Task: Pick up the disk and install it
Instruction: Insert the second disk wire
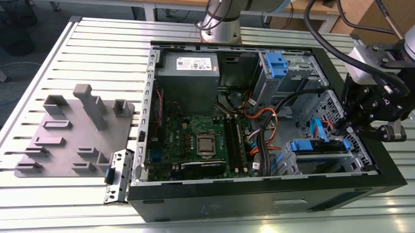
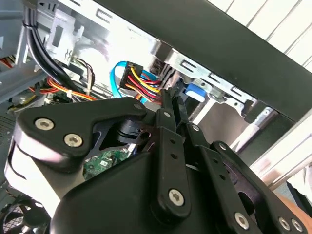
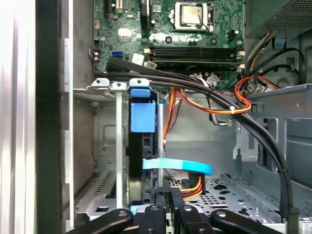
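Note:
The disk (image 1: pixel 316 145) sits on edge in the lower drive cage (image 1: pixel 324 160) at the case's front corner on the exterior view's right, its blue side rails showing. The first wrist view has the disk (image 3: pixel 139 161) as a dark edge-on slab under a blue rail tab, between metal cage walls. My gripper (image 1: pixel 343 128) hangs just beside the cage's cable end. Its black fingers (image 2: pixel 171 109) lie pressed together, shut with nothing between them, and my gripper (image 3: pixel 168 192) points at the disk's cable end. A light blue data cable (image 3: pixel 178 167) and a bundle of red-yellow wires cross just in front of the fingertips.
The open black computer case (image 1: pixel 259 199) lies on a slatted white table. Inside are the motherboard (image 1: pixel 194 141), a grey power-supply box (image 1: pixel 188 65), an upper bay with a bare blue bracket (image 1: pixel 275 65) and thick black cables (image 3: pixel 219 100). A grey fixture plate (image 1: pixel 71 131) lies on the exterior view's left.

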Controlling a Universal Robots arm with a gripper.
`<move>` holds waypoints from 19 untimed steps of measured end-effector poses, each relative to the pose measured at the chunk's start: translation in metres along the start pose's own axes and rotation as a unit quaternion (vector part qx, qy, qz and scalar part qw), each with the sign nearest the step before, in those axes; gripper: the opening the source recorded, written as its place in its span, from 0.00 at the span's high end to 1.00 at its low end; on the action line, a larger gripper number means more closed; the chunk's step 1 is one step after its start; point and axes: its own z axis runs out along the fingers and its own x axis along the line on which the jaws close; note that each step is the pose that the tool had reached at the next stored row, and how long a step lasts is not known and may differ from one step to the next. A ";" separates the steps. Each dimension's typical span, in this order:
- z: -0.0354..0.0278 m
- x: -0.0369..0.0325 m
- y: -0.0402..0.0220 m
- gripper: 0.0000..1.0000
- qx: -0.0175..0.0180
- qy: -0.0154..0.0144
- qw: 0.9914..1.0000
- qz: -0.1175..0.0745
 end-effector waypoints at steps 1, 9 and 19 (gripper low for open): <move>-0.0001 0.0014 0.0000 0.84 0.000 0.000 1.000 0.000; -0.0006 0.0129 0.0003 0.84 0.000 0.002 1.000 0.000; 0.0043 0.0174 0.0008 0.84 0.000 0.005 1.000 0.000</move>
